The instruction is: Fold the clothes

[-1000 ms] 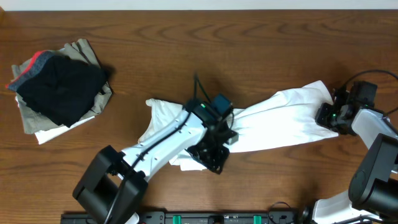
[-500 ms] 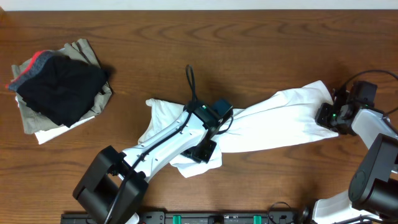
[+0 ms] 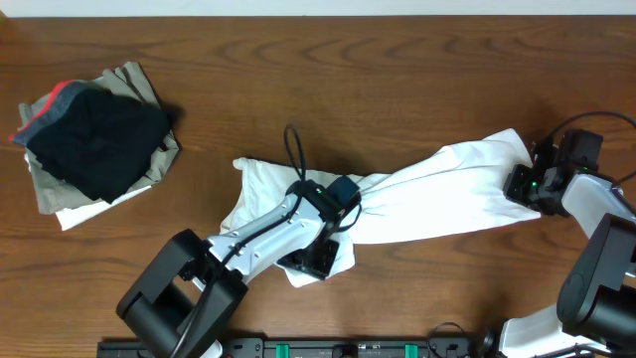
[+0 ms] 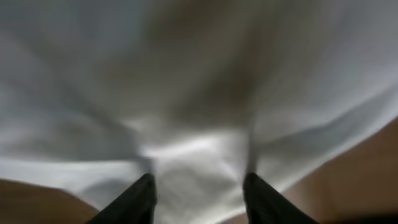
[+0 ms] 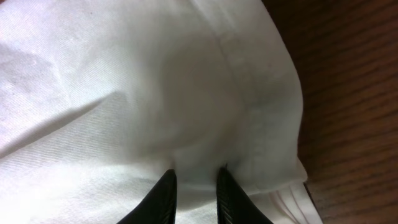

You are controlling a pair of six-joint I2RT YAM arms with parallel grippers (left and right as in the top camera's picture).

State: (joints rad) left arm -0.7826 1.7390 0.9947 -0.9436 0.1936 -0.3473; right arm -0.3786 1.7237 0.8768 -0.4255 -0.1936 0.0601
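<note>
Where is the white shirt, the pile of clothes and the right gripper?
white shirt (image 3: 437, 194): overhead view, middle of the stretched cloth.
pile of clothes (image 3: 94, 144): overhead view, black garment on top.
right gripper (image 5: 196, 177): right wrist view, between its fingertips on the shirt.

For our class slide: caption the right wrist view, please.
Right fingers pinch a hemmed edge of the white garment over the wooden table.

One table (image 3: 397, 80) carries one white garment (image 3: 447, 189) and one pile (image 3: 94, 139) of clothes; the pile's item count cannot be determined. Two arms (image 3: 258, 239): one left tool (image 3: 316, 264), one right tool (image 3: 519, 185).
</note>
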